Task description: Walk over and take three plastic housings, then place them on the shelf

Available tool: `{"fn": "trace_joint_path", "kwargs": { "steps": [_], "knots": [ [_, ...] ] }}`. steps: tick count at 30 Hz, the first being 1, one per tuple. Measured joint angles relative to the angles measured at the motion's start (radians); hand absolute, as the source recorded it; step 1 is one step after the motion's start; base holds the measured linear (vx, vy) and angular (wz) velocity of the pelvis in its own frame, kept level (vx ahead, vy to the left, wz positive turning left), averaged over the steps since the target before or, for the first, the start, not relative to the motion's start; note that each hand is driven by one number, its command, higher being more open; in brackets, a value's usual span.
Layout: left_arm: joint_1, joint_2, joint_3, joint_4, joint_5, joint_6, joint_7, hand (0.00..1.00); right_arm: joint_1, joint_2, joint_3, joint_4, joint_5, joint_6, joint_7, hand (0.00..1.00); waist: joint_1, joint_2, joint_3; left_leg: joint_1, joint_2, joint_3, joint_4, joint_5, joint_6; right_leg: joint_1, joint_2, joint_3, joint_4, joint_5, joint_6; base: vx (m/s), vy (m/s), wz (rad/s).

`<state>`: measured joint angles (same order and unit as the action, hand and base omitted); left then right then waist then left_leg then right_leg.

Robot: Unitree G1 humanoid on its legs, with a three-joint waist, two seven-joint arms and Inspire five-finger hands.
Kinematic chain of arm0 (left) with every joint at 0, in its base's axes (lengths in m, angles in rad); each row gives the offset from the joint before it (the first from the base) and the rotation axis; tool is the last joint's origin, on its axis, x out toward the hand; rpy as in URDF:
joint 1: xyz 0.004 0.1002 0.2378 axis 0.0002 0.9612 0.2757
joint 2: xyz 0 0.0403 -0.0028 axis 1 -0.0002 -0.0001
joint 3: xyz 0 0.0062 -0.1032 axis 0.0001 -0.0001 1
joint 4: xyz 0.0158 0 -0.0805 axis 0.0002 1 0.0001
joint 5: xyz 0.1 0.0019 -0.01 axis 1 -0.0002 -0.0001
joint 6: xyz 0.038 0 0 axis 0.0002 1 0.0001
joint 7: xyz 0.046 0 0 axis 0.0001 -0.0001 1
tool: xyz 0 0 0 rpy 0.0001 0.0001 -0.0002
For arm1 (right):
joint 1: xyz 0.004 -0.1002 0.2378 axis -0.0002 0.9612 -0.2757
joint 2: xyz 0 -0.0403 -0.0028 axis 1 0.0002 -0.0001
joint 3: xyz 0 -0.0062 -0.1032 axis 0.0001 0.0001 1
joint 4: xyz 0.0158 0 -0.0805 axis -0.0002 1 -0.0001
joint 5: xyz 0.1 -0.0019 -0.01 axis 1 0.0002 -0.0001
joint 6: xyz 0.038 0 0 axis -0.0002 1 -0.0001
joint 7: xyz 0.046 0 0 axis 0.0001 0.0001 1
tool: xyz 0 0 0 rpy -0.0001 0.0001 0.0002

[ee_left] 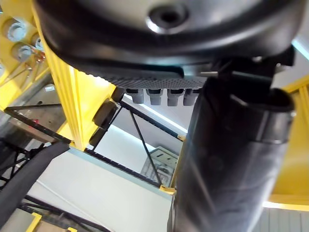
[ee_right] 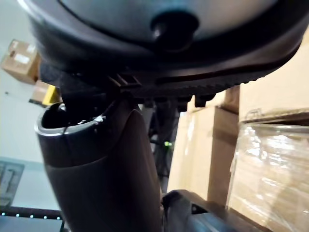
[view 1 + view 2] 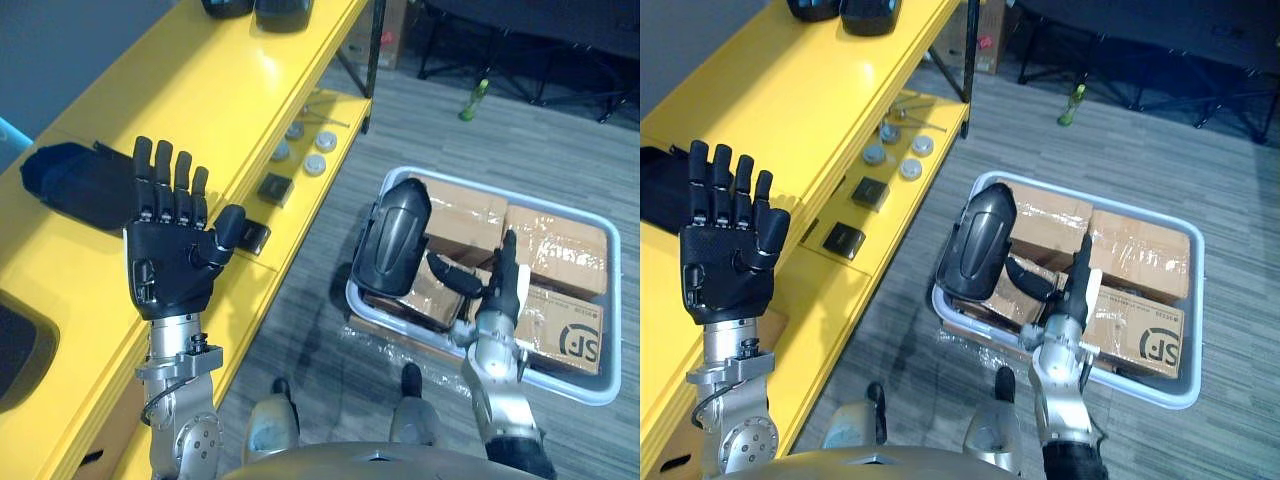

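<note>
Housing (image 3: 395, 238) stands upright at the near-left corner of bin (image 3: 598, 396), long axis vertical, just left of right hand (image 3: 497, 290), the nearer one; grip cannot be told. Left hand (image 3: 170, 255) is raised, spread open and empty, over yellow shelf (image 3: 220, 90).

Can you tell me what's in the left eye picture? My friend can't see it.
The right robot hand is beside a dark plastic housing standing upright in a white bin of cardboard boxes. The left robot hand is open above the yellow shelf.
</note>
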<state>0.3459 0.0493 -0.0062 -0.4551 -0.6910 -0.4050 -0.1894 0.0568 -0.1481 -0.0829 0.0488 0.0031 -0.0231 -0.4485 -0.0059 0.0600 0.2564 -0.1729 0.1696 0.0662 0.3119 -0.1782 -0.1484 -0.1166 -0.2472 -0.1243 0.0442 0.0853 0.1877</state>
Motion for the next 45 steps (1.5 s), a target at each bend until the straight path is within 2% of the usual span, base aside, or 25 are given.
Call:
{"fn": "trace_joint_path", "kwargs": {
  "steps": [2,7,10,11,12,13,19,23,28,31,32,34,36,38,39,41,45],
  "knots": [
    [-0.001,0.009,0.002,0.0,0.02,0.001,-0.016,1.0,-0.048,-0.023,-0.011,0.034,-0.015,0.006,-0.015,1.0,0.005,-0.001,0.018,-0.008,0.0,-0.004,0.001,0.006,-0.002,-0.004,0.0,-0.003,0.0,0.005,-0.002,-0.04,0.0,0.05],
    [-0.017,0.048,0.002,0.0,0.026,0.002,-0.033,1.0,-0.183,-0.102,-0.021,0.17,-0.032,0.072,-0.008,1.0,0.019,-0.003,0.068,-0.018,-0.003,-0.018,-0.004,0.02,-0.004,-0.006,-0.001,-0.017,0.0,0.009,-0.003,-0.03,-0.003,0.08],
    [-0.045,0.049,0.002,0.0,0.02,0.012,-0.038,1.0,-0.274,-0.155,-0.025,0.283,-0.028,0.151,0.067,1.0,0.03,0.002,0.079,-0.032,-0.008,-0.038,-0.026,0.046,-0.009,-0.016,-0.004,-0.04,0.001,0.011,-0.005,0.0,-0.017,0.2],
    [-0.056,0.049,0.002,0.0,0.017,0.015,-0.042,1.0,-0.307,-0.171,-0.024,0.322,-0.027,0.181,0.108,0.0,0.031,0.007,0.086,-0.03,-0.01,-0.047,-0.042,0.058,-0.01,-0.015,-0.005,-0.051,0.002,0.012,-0.005,0.01,-0.031,0.28],
    [-0.063,0.049,0.002,0.0,0.017,0.017,-0.043,1.0,-0.33,-0.186,-0.019,0.341,-0.031,0.21,0.15,0.0,0.032,0.013,0.098,-0.027,-0.012,-0.055,-0.053,0.068,-0.011,-0.012,-0.007,-0.063,0.003,0.012,-0.005,0.0,-0.024,0.25],
    [-0.066,0.049,0.003,0.0,0.016,0.017,-0.043,1.0,-0.336,-0.193,-0.016,0.341,-0.038,0.215,0.155,0.0,0.032,0.016,0.104,-0.027,-0.014,-0.061,-0.058,0.072,-0.011,-0.009,-0.008,-0.067,0.004,0.012,-0.005,-0.01,-0.012,0.23],
    [-0.067,0.081,0.006,0.0,0.017,0.022,-0.044,1.0,-0.4,-0.329,-0.009,0.453,-0.078,0.267,0.227,0.0,0.03,0.002,0.121,-0.008,-0.026,-0.082,-0.097,0.104,-0.01,0.012,-0.021,-0.104,0.008,0.011,-0.006,-0.04,0.002,0.14],
    [-0.059,0.082,0.018,0.0,0.019,0.043,-0.045,1.0,-0.45,-0.382,-0.006,0.546,-0.14,0.304,0.253,0.0,0.038,0.021,0.152,0.029,-0.024,-0.09,-0.141,0.134,-0.014,0.03,-0.022,-0.124,0.026,0.0,-0.021,-0.07,-0.02,0.1],
    [-0.058,0.081,0.018,-0.002,0.025,0.058,-0.061,1.0,-0.448,-0.364,-0.002,0.56,-0.177,0.334,0.24,0.0,0.045,0.032,0.16,0.05,-0.021,-0.087,-0.181,0.16,-0.017,0.03,-0.019,-0.127,0.026,0.0,-0.022,-0.02,-0.006,0.0],
    [-0.057,0.081,0.016,-0.014,0.035,0.061,-0.063,1.0,-0.442,-0.338,-0.01,0.545,-0.185,0.351,0.194,0.0,0.047,0.033,0.16,0.071,-0.019,-0.084,-0.197,0.169,-0.019,0.042,-0.019,-0.126,0.026,0.001,-0.02,0.01,-0.003,0.0],
    [-0.05,0.081,0.013,-0.025,0.035,0.062,-0.064,1.0,-0.421,-0.32,-0.035,0.543,-0.185,0.375,0.177,0.0,0.057,0.034,0.159,0.086,-0.019,-0.082,-0.205,0.169,-0.019,0.054,-0.018,-0.127,0.024,0.001,-0.02,0.04,-0.006,-0.02],
    [-0.041,0.081,0.014,-0.035,0.035,0.062,-0.064,1.0,-0.395,-0.305,-0.052,0.524,-0.185,0.378,0.159,0.0,0.06,0.033,0.159,0.099,-0.019,-0.08,-0.216,0.171,-0.02,0.062,-0.018,-0.129,0.022,0.001,-0.02,0.04,-0.003,-0.04],
    [-0.022,0.081,0.016,-0.053,0.062,0.108,-0.042,1.0,-0.353,-0.285,-0.059,0.472,-0.191,0.375,0.127,0.0,0.059,0.032,0.158,0.124,-0.018,-0.07,-0.232,0.171,-0.02,0.077,-0.018,-0.13,0.016,0.001,-0.02,0.04,-0.001,-0.1],
    [-0.011,0.081,0.009,-0.051,0.116,0.223,-0.005,1.0,-0.293,-0.271,-0.062,0.368,-0.2,0.352,0.086,0.0,0.057,0.032,0.154,0.154,-0.015,-0.056,-0.252,0.172,-0.021,0.098,-0.014,-0.125,0.0,0.003,-0.016,0.03,-0.006,-0.12],
    [-0.007,0.081,0.004,-0.047,0.116,0.259,0.008,1.0,-0.278,-0.267,-0.063,0.338,-0.216,0.341,0.078,0.0,0.054,0.03,0.148,0.159,-0.013,-0.052,-0.256,0.172,-0.021,0.099,-0.013,-0.123,-0.003,0.003,-0.016,0.02,-0.006,-0.17],
    [0.013,0.081,-0.031,0.039,0.103,0.381,0.053,1.0,-0.214,-0.263,-0.063,0.238,-0.269,0.285,0.047,0.0,0.049,0.027,0.081,0.168,-0.007,-0.035,-0.276,0.172,-0.023,0.104,-0.004,-0.117,-0.033,0.01,-0.006,0.07,-0.006,-0.16],
    [0.026,0.084,-0.08,0.143,0.099,0.511,0.062,1.0,-0.185,-0.263,-0.071,0.175,-0.349,0.175,-0.017,0.0,0.04,-0.003,0.028,0.21,0.012,-0.017,-0.292,0.167,-0.031,0.127,0.013,-0.119,-0.036,0.01,-0.006,0.07,-0.014,-0.13]
  ]
}}
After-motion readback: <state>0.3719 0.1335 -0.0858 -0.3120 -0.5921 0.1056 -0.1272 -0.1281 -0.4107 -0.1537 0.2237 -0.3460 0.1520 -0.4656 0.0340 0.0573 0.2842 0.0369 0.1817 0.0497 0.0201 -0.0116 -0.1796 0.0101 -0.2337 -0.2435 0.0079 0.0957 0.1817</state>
